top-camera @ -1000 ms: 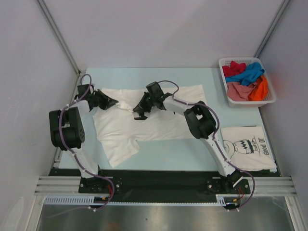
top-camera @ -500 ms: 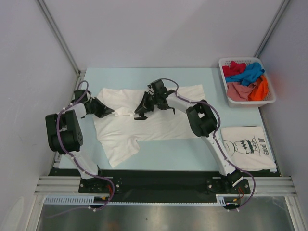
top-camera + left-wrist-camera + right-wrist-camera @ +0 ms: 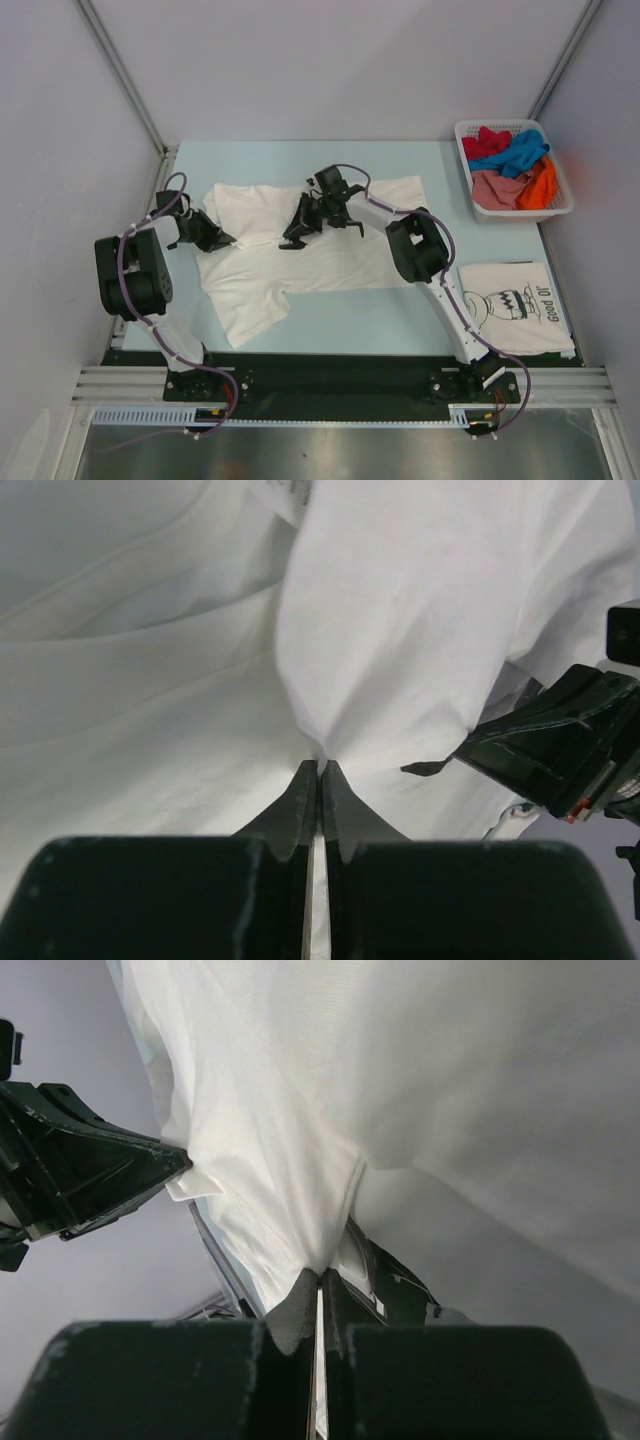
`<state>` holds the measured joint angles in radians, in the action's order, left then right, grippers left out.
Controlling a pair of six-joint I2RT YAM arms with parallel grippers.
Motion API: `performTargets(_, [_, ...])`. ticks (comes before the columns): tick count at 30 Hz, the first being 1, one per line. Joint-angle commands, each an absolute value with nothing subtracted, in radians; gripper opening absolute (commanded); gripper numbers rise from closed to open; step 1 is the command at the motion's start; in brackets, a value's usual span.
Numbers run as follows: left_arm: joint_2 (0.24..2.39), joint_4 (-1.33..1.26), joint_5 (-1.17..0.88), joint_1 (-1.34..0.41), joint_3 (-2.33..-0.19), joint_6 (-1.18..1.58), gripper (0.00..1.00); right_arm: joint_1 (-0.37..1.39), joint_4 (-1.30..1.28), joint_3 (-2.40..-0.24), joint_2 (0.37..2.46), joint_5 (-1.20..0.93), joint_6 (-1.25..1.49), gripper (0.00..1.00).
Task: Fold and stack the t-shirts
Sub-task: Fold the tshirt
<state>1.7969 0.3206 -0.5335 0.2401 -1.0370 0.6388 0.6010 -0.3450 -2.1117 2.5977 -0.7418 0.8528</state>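
I'm pinching the white t-shirt (image 3: 300,262) with left pincer (image 3: 319,768) and right pincer (image 3: 320,1278) both pressed together on thin folds — I'm worrying uneven pulling slips it free.

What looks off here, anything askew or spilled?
Nothing spilled or damaged. The plain white cloth t-shirt lies askew mid-fold, a sleeve splayed toward the near-left, pinched by the left gripper and right gripper.

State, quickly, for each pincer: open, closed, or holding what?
Left pincer: closed, pinching the plain white t-shirt.
Right pincer: closed, pinching the same t-shirt.
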Motion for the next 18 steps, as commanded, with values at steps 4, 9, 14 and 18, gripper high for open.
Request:
performTargets(4, [1.73,0.4,-0.453,0.276,-1.003,0.58,0.08,0.594,-0.382,-2.163,2.611,-0.785,0.818,0.06])
performTargets(9, [1.703,0.42,-0.39,0.304,-0.986,0.578,0.3,0.577,-0.472,-2.146,2.571,-0.772,0.77,0.18])
performTargets(14, [1.713,0.436,-0.393,0.307,-1.089,0.531,0.56,0.552,-0.602,-2.112,2.455,-0.735,0.657,0.29])
performTargets(18, [1.771,0.425,-0.345,0.295,-1.257,0.442,0.81,0.502,-0.774,-2.108,2.357,-0.657,0.536,0.35])
